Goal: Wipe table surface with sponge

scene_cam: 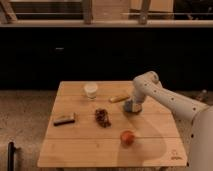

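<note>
The table surface is a pale wooden plank top with a small dark logo mark near its front right corner. The sponge, a small blue-grey block, lies on the right half of the table toward the far side. My gripper comes down from the white arm at the right and sits right on top of the sponge, hiding most of it.
On the table are a white cup at the back, a yellowish long item just left of the gripper, a flat dark block at the left, a dark brown lumpy item in the middle and an orange fruit toward the front.
</note>
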Controlling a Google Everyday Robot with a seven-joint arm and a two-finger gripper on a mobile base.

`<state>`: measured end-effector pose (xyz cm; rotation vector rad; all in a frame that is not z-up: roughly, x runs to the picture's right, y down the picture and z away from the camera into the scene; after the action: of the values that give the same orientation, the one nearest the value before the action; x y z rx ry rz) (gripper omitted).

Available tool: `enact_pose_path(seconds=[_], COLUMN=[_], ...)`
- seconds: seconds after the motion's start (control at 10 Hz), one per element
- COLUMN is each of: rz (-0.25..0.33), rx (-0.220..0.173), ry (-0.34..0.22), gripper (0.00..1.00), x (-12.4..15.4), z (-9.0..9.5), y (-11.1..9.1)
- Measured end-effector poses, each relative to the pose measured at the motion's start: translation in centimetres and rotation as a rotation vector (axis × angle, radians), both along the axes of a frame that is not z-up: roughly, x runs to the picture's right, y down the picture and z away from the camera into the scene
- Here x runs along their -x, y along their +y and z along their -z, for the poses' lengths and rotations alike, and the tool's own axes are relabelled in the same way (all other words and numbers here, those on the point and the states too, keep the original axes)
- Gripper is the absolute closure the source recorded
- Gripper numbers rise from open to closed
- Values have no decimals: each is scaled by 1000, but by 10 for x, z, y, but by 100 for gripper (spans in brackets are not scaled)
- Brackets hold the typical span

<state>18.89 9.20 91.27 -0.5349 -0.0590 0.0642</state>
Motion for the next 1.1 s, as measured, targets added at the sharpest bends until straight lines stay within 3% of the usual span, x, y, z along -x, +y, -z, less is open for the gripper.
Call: enact_pose_path(seconds=[0.3, 0.5, 0.8, 1.1], rz=[63, 98, 137, 153], rx=[-1, 7, 25, 59], ry=[-88, -140, -197, -206], gripper=[100, 100, 100, 100], x=[39, 52, 56, 43], z=[8, 18, 41, 52], y=[-2, 7, 31, 52])
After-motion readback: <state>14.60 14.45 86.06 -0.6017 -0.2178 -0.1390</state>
